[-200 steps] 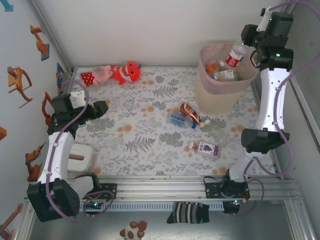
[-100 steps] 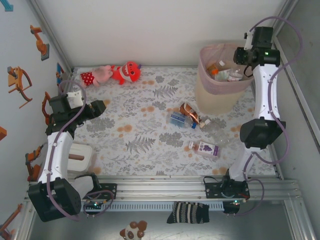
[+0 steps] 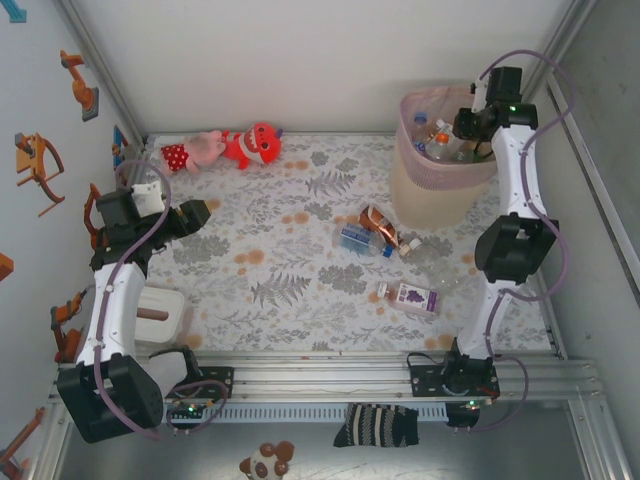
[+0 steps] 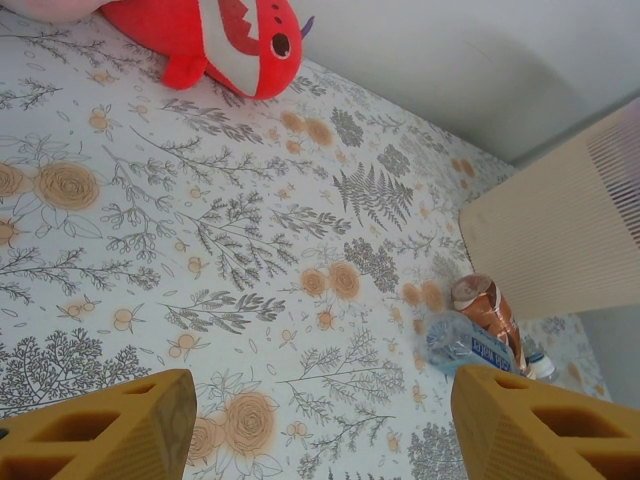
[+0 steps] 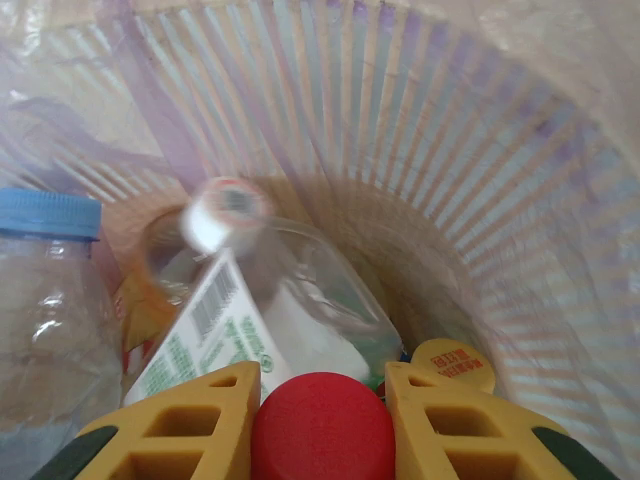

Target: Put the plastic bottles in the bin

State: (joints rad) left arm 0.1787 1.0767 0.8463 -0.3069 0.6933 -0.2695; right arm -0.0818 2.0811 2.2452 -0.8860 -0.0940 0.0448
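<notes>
The right gripper (image 5: 322, 382) is lowered inside the tall round bin with the pink mesh rim and cream lower body (image 3: 432, 195). Its 2 yellow fingers are closed on the red cap of a plastic bottle (image 5: 322, 425). Gripping at the cap end probably keeps the fingers narrow enough to pass between the bin wall and the contents. Ahead of the fingers, the bin holds a clear bottle with a blue cap (image 5: 50, 300) and a clear bottle with a white cap and a green-and-white label (image 5: 235, 300). The held bottle is therefore at its destination and, by judgement, ready for release. The left gripper (image 4: 322, 385) hovers above the floral table cover (image 4: 200, 230) with its jaws apart and nothing between them. It faces a blue-labelled bottle (image 4: 468, 348) and a brown-orange bottle (image 4: 488, 305), which lie touching each other near the bin. A purple-labelled bottle (image 3: 412, 297) lies nearer the arm bases. With at least 3 bottles on the table, the task is judged partly complete. The red plush toy (image 4: 230, 40) lies at the far edge, well apart.
</notes>
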